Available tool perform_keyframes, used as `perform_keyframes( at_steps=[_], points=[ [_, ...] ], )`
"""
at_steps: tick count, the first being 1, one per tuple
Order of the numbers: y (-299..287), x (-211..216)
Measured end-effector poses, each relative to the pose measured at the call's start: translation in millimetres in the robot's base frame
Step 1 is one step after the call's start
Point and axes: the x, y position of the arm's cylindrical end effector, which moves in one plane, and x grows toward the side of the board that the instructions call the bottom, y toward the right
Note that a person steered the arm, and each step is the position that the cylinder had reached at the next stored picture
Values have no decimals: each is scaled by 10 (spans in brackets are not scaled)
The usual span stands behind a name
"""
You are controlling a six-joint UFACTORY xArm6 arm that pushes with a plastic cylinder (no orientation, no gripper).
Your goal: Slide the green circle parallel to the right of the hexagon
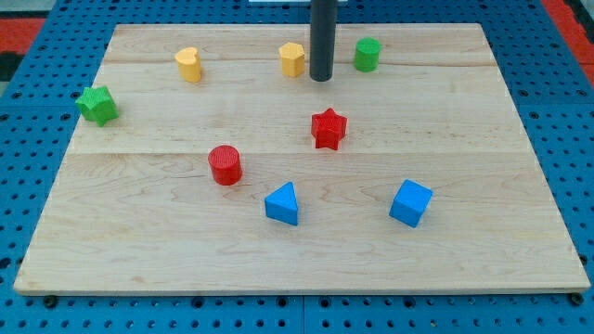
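Observation:
The green circle (368, 54) stands near the view's top, right of centre. The yellow hexagon (292, 58) stands to its left at about the same height. My tip (321, 79) is between them, just right of the hexagon and a short way left of the green circle, touching neither as far as I can tell. The dark rod rises straight up out of the view's top.
A yellow rounded block (188, 64) is at the top left. A green star (96, 104) sits at the board's left edge. A red star (329, 128), a red cylinder (225, 164), a blue triangle (283, 203) and a blue cube (410, 202) lie lower on the wooden board (520, 250).

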Motion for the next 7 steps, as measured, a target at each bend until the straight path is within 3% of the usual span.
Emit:
perform_keyframes(
  at_steps=[1, 2, 4, 5, 6, 7],
  points=[
    [27, -449],
    [197, -621],
    [856, -492],
    [828, -698],
    [334, -726],
    [264, -255]
  ],
)
